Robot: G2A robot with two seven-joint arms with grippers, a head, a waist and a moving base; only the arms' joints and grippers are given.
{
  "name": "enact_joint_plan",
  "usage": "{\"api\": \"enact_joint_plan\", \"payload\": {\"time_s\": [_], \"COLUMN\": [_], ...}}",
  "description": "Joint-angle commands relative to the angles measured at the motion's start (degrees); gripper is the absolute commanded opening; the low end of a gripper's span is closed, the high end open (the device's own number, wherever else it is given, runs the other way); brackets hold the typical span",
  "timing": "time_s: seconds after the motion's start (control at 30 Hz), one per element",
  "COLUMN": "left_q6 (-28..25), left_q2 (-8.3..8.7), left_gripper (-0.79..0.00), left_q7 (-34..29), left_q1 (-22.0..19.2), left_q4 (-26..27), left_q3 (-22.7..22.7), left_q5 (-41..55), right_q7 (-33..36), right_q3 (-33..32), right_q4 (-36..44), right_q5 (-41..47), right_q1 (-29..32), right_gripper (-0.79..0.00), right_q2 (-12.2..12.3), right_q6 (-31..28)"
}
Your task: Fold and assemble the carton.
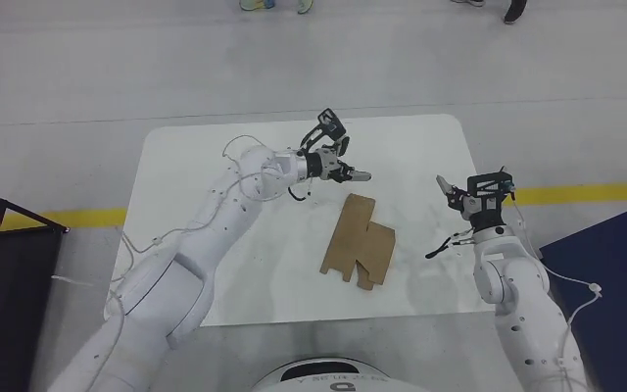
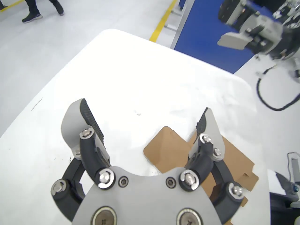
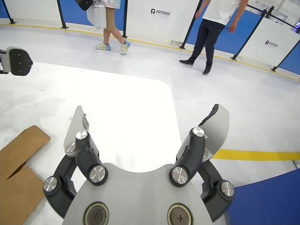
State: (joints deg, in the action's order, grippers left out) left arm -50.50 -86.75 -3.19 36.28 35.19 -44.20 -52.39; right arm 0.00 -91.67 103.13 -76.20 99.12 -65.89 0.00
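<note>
Brown carton flat (unfolded), mid-table, rt of ctr.

We see a white bench with rounded corners and a few small dark scuffs on top. Grey floor all round, with a yellow line running past the bench. A blue panel stands near its right side. Farther out are white and blue barriers on black posts.
</note>
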Motion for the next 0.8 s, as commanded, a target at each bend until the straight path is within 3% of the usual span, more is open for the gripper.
{"api": "enact_joint_plan", "payload": {"time_s": [0.0,0.07,0.2,0.3,0.37,0.5,0.63,0.77], "left_q6": [-3.0,-4.3,-2.7,-0.1,1.8,4.2,5.3,5.0], "left_q2": [3.12,5.89,10.84,13.29,14.29,15.28,15.63,15.73], "left_gripper": [0.000,0.000,0.000,0.000,0.000,0.000,0.000,0.000], "left_q7": [-1.8,-5.0,-13.6,-19.0,-22.5,-27.8,-30.1,-29.9], "left_q1": [5.0,11.0,25.8,35.6,39.8,43.1,42.6,41.1], "left_q4": [5.5,12.8,32.3,44.8,50.6,56.0,55.9,54.1], "left_q3": [-4.5,-8.8,-18.4,-25.3,-28.2,-29.7,-29.1,-27.9], "left_q5": [1.7,3.3,5.4,9.4,11.3,12.1,11.8,13.4], "right_q7": [0.0,0.0,0.0,0.6,5.1,16.7,27.1,38.4], "right_q3": [0.0,0.0,0.0,0.2,0.4,-0.4,-1.5,-4.1], "right_q4": [0.0,0.0,0.0,-0.1,0.1,0.5,1.7,5.1], "right_q5": [0.0,0.0,0.0,1.0,4.1,9.9,16.5,32.6], "right_q1": [0.0,0.0,0.0,0.0,0.0,0.8,2.4,4.2], "right_gripper": [0.000,0.000,0.000,0.000,0.000,0.000,0.000,0.000], "right_q2": [0.0,0.0,0.0,-0.1,0.0,0.4,0.7,1.0], "right_q6": [0.0,0.0,0.0,-0.6,-4.2,-11.2,-16.5,-18.3]}}
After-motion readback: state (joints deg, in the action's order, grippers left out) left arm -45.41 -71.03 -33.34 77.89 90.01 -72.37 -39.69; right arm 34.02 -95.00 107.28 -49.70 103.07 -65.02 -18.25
